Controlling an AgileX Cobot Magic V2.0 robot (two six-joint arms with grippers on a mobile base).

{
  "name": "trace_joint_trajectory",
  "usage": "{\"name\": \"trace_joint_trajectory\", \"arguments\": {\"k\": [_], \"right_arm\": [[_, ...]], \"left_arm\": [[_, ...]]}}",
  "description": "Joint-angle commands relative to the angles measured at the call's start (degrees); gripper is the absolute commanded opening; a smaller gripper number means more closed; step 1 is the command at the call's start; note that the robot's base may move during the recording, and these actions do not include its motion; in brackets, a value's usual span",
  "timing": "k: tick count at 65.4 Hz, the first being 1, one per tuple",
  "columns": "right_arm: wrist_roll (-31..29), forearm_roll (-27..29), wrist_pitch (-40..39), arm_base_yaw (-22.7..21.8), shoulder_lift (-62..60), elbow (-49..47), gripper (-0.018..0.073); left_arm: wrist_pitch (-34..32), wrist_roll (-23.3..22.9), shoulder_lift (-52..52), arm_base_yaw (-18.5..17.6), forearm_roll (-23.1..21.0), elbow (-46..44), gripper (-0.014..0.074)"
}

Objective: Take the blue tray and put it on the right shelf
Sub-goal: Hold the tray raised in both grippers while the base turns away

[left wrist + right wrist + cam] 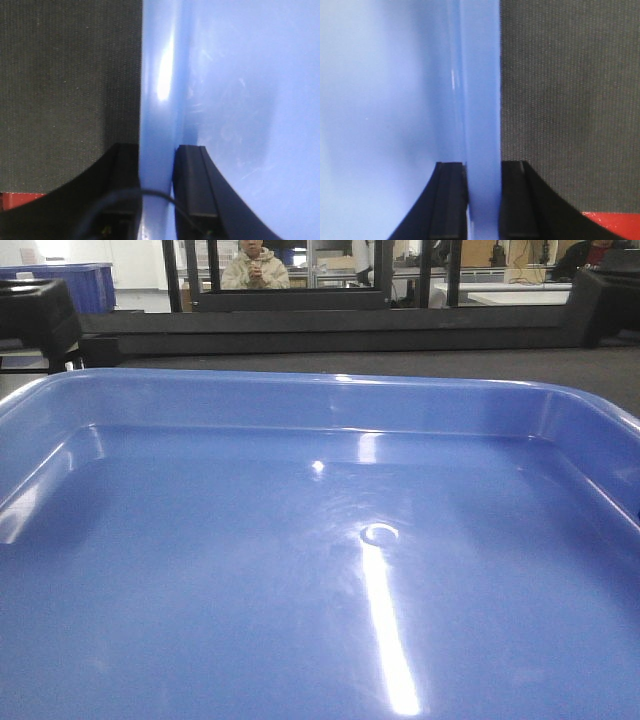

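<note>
The blue tray [320,390] fills the front view, glossy and empty. It covers the near part of the dark carpeted table [420,362], with its far rim well short of the table's far edge. The left gripper [157,165] pinches the tray's left rim, one pad inside the wall and one outside above the carpet. The right gripper [483,172] clamps the right rim the same way. This two-sided hold probably keeps the wide, shallow tray level for carrying. Whether it is lifted cannot be told. The right shelf is out of view. No label or writing is readable.

Blue tray [200,620]; dark-grey woven table [65,75].
</note>
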Motion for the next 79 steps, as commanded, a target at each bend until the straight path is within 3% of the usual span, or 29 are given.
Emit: {"name": "trace_joint_trajectory", "arguments": {"k": [1,79], "right_arm": [[0.5,-1.8,-0.5,0.0,-1.1,-1.7,0.0159],[0.5,-1.8,0.1,0.0,-1.1,-1.7,0.0159]], "left_arm": [[1.1,-0.8,-1.5,-0.6,1.2,-1.4,0.0055],[1.5,-0.8,-1.5,-0.6,0.4,-1.4,0.0055]]}}
